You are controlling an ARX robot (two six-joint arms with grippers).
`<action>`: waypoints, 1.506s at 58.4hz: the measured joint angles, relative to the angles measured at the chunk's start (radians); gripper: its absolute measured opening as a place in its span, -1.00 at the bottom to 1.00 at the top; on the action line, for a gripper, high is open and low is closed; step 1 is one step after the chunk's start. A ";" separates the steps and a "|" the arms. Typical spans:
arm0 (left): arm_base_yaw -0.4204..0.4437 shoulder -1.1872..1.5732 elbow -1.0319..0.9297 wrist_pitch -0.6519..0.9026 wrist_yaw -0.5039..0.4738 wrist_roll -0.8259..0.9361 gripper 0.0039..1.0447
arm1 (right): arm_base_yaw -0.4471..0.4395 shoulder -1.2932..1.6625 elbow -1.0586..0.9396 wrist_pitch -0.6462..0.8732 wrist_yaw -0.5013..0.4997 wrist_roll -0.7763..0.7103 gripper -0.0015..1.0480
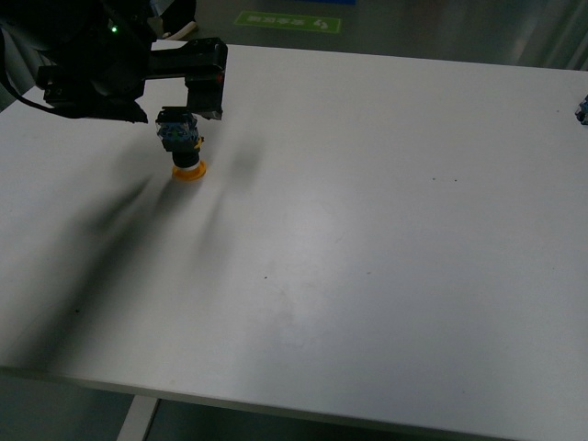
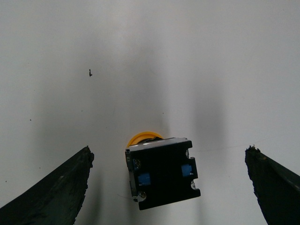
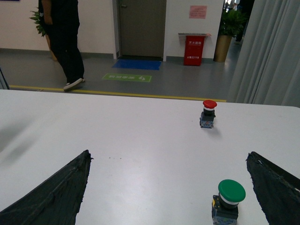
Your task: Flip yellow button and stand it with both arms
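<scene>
Left gripper (image 2: 169, 151): jaws are standing wide apart, clasping nothing, hanging just above the button.
Yellow button (image 2: 161, 176): resting cap-down on the table between the fingers (image 2: 56, 192), touching neither one; its black-and-blue contact body is facing up.
Right gripper (image 3: 168, 154): jaws are gaping wide, holding nothing.
Table (image 1: 367, 230): white, carrying the yellow button near its far-left corner.
Beyond the right gripper: green button (image 3: 228, 201) and red button (image 3: 208, 114) are standing cap-up.

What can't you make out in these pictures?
Front view: a small object at the right edge is cut off, unidentifiable.
Left wrist view: the cap of the yellow button is mostly hidden behind its own black body.
Right wrist view: the bottom edge cuts the base of the green button; the top edge cuts the head of the person.
</scene>
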 joint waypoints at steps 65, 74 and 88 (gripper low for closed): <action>-0.029 -0.116 -0.148 0.352 0.467 -0.420 -0.33 | 0.000 0.000 0.000 0.000 0.000 0.000 0.86; -0.084 -0.138 -0.210 0.599 0.547 -0.666 -0.33 | 0.000 0.000 0.000 0.000 0.000 0.000 0.86; -0.167 -0.138 -0.239 0.937 0.580 -0.979 -0.33 | 0.000 0.000 0.000 0.000 0.000 0.000 0.86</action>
